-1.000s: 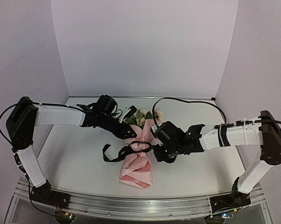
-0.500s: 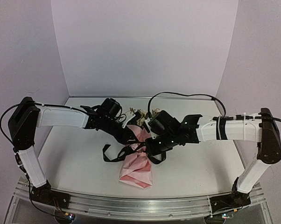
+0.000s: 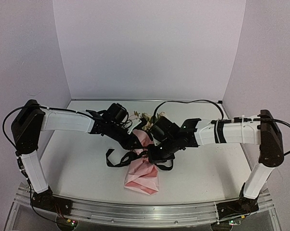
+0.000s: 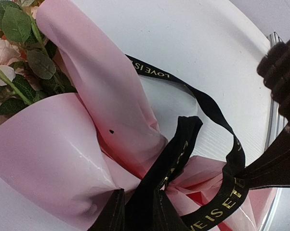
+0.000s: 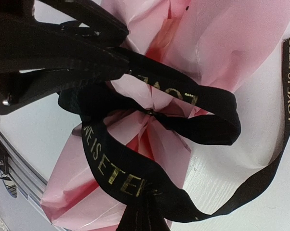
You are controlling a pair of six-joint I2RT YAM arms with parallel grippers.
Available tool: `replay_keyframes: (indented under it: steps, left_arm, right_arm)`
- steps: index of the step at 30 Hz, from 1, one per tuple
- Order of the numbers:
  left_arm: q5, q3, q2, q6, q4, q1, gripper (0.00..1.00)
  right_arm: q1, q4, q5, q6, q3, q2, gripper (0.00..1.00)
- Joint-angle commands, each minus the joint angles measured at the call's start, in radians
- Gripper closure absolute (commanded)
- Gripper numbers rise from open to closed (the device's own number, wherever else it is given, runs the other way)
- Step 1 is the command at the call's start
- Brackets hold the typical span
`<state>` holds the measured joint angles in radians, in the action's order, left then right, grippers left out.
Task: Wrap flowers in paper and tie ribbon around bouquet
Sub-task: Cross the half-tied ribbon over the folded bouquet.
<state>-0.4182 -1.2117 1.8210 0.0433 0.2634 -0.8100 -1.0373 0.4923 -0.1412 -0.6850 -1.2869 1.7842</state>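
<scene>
The left gripper (image 3: 137, 143) reaches in from the left to the waist of the bouquet (image 3: 141, 177). In its wrist view a strand of the ribbon (image 4: 217, 115) runs down between its two fingers, which stand close on either side; whether they pinch it cannot be told. To its right the right gripper (image 3: 152, 155) comes in from the other side and meets it over the same spot. Its jaws are closed, and in its own view two gold-lettered strands of ribbon converge and vanish between them, so it grips the ribbon. The black band circles the pinched middle of the paper (image 5: 217, 43) with a small knot at the centre. Loose loops trail onto the table (image 3: 77, 163) to the left of the bouquet, and another length curves away on the right in the right wrist view. The table is white, with a metal rail (image 3: 135, 211) along its near edge and pale lilac walls (image 3: 145, 48) on three sides. The pink paper forms a cone lying near the table's middle, its closed folded end toward the rail. The flowers (image 4: 5, 48), cream blooms with green leaves, stick out of its far open end.
</scene>
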Motion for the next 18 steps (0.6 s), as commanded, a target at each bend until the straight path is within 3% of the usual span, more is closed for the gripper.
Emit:
replay_keyframes:
  steps: [1, 6, 18]
  left_arm:
    - [0.019, -0.042, 0.002, 0.01, 0.017, -0.008, 0.89]
    - [0.027, -0.008, -0.045, -0.008, -0.039, -0.008, 0.99]
    - [-0.06, 0.072, -0.132, -0.063, -0.127, -0.008, 1.0]
  right_arm:
    - [0.015, 0.009, -0.032, -0.049, -0.04, 0.028, 1.0]
    - [0.036, 0.003, -0.052, -0.079, -0.051, 0.051, 1.0]
    - [0.092, -0.172, -0.083, -0.194, -0.027, 0.098, 1.0]
